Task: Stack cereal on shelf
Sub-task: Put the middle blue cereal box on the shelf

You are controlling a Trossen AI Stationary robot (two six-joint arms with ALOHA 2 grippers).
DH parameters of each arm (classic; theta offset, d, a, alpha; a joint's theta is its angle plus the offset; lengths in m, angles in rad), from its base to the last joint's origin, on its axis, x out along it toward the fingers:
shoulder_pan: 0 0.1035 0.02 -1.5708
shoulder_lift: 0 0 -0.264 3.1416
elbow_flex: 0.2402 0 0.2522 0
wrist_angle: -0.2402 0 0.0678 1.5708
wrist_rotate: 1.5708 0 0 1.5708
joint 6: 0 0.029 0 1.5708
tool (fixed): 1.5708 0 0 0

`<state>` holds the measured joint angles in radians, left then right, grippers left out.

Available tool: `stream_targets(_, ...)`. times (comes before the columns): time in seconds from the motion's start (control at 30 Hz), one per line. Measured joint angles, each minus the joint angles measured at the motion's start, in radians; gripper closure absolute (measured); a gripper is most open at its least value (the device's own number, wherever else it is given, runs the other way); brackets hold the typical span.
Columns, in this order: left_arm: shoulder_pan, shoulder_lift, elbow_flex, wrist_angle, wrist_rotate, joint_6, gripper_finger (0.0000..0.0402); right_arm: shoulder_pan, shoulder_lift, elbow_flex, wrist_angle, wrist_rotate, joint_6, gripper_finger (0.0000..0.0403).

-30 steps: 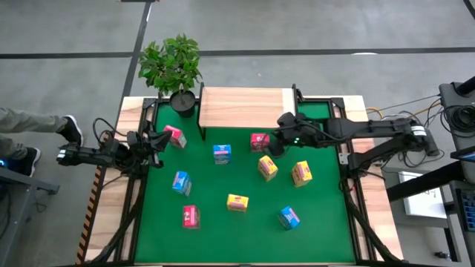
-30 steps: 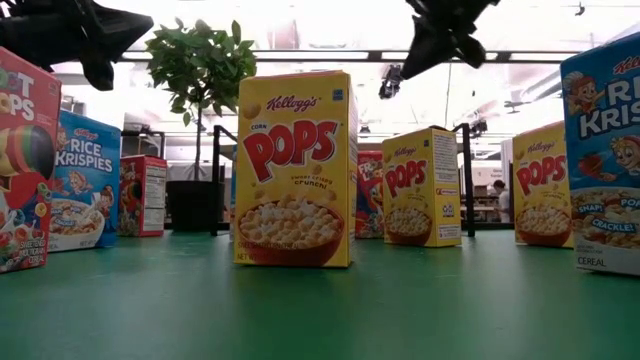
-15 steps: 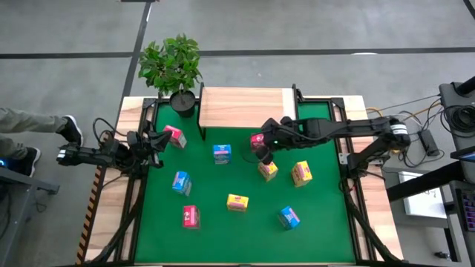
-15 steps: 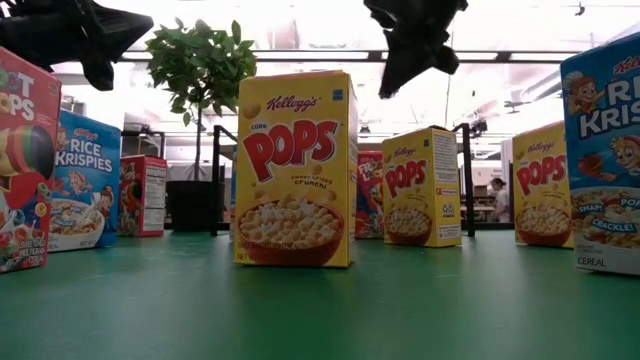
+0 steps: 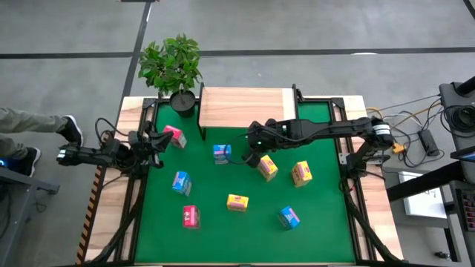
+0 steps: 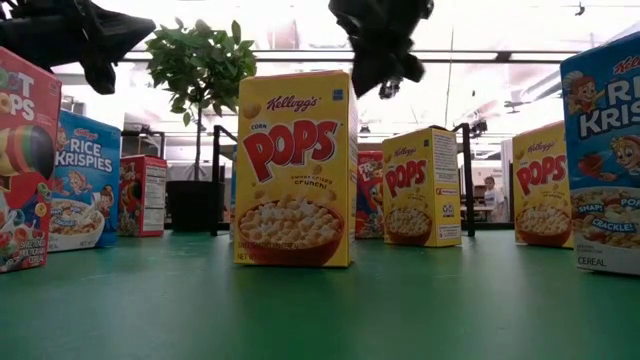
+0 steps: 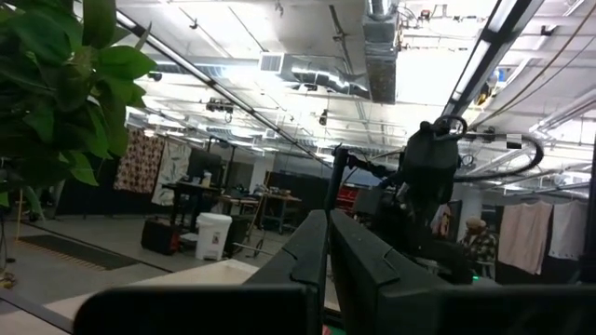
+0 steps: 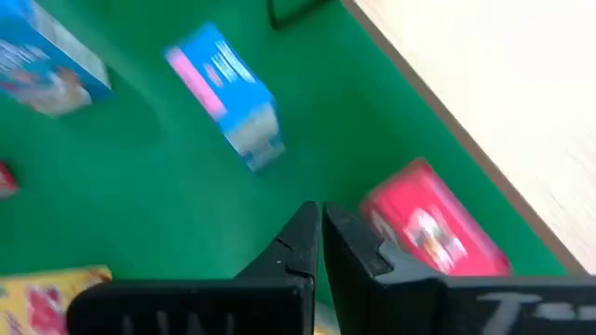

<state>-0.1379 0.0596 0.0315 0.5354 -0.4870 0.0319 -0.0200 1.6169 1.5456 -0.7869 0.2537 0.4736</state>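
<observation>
Right hand (image 5: 251,158) farther left than before

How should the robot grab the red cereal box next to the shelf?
Probably from straight above, pinching the two narrow sides of the red cereal box. It stands upright on the green mat with open space around it. The right gripper, shut, hovers just beside it and would need to open first.

The mat (image 5: 245,178) is plain green, the shelf (image 5: 247,107) pale natural wood on black legs. The cereal boxes (image 5: 237,202) come in yellow, blue and red-pink (printed fronts: red "POPS" lettering on the yellow box (image 6: 295,168), white "RICE KRISPIES" on the blue box (image 6: 85,178)). Both arms are dark, the potted plant (image 5: 172,65) leafy green.
</observation>
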Motion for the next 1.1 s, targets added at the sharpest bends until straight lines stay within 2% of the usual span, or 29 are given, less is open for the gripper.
stream_targets(0.3,0.0,0.0,0.0,0.003,0.0,0.001,0.0402,0.0,0.093,0.146,0.0,0.001,-0.205,0.0393)
stream_targets(0.43,0.0,0.0,0.0,0.003,0.0,0.002,0.0402,0.0,0.136,0.209,0.0,0.0,-0.245,0.0377)
stream_targets(0.57,0.0,0.0,0.0,0.001,0.0,0.003,0.0402,0.0,0.172,0.254,0.0,0.0,-0.292,0.0331)
stream_targets(0.9,0.0,0.0,0.0,-0.002,0.0,0.003,0.0402,0.0,0.23,0.267,0.079,-0.006,-0.535,0.018)
stream_targets(0.97,0.0,0.0,0.0,-0.005,0.0,0.003,0.0402,0.0,0.242,0.267,0.106,-0.058,-0.63,0.0156)
stream_targets(1.1,0.0,0.0,0.0,-0.005,0.0,0.003,0.0402,-0.007,0.288,0.267,0.168,-0.165,-0.69,0.0122)
